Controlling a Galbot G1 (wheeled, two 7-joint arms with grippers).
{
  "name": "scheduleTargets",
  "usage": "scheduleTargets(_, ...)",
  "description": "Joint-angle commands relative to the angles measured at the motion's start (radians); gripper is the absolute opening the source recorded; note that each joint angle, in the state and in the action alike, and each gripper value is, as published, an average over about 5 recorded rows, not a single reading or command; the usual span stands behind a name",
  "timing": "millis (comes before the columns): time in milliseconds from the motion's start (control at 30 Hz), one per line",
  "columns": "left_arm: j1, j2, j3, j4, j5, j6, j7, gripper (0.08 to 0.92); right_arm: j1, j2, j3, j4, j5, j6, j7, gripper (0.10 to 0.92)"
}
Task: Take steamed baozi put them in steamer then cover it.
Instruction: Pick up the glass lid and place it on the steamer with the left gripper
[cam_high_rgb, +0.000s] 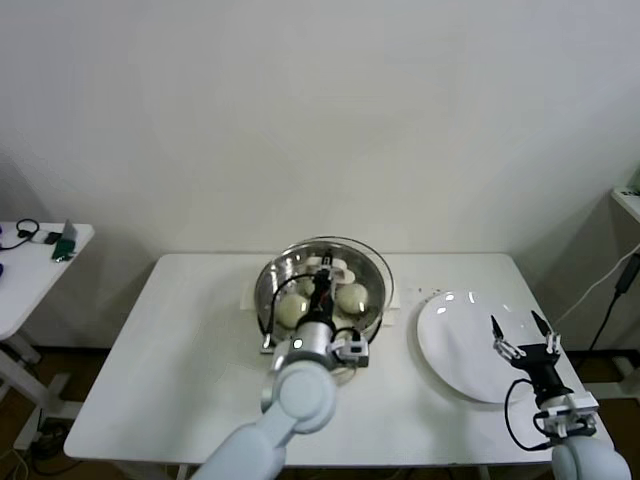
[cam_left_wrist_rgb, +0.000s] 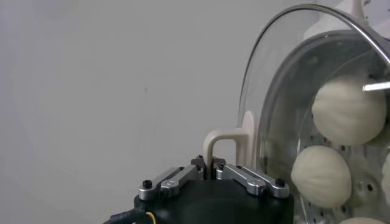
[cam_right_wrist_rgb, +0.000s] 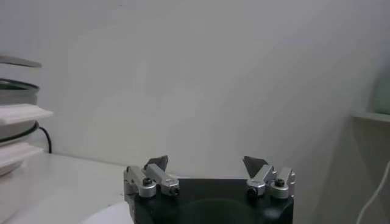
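The steamer (cam_high_rgb: 266, 292) stands at the middle of the table with baozi (cam_high_rgb: 293, 310) inside on its perforated floor. The left wrist view shows four baozi (cam_left_wrist_rgb: 350, 111) through the glass. The clear glass cover (cam_high_rgb: 362, 246) hangs over the steamer, a little above its rim. My left gripper (cam_high_rgb: 320, 290) is shut on the cover's white handle (cam_left_wrist_rgb: 222, 141), pinching the handle's leg between the jaws (cam_left_wrist_rgb: 211, 163). My right gripper (cam_high_rgb: 520, 334) stands open above the white plate (cam_high_rgb: 455, 345), with nothing between its fingers (cam_right_wrist_rgb: 207, 161).
The white plate lies at the right of the table, bare. A small side table (cam_high_rgb: 40, 262) with cables stands at the far left. A shelf edge (cam_high_rgb: 628, 200) shows at the right. The steamer's white side handles show at the edge of the right wrist view.
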Motion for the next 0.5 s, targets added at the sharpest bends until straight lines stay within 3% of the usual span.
scheduleTargets(33,-0.018,-0.029,0.019,0.062,0.043,-0.005,0.014,0.147,-0.008,0.007,0.018,-0.001,-0.001,0.004,-0.003,0.823)
scheduleTargets(500,-0.001,-0.019,-0.008,0.074,0.051,-0.002,0.001,0.147,-0.007,0.009,0.018,-0.004,-0.004,0.007,-0.008,0.823)
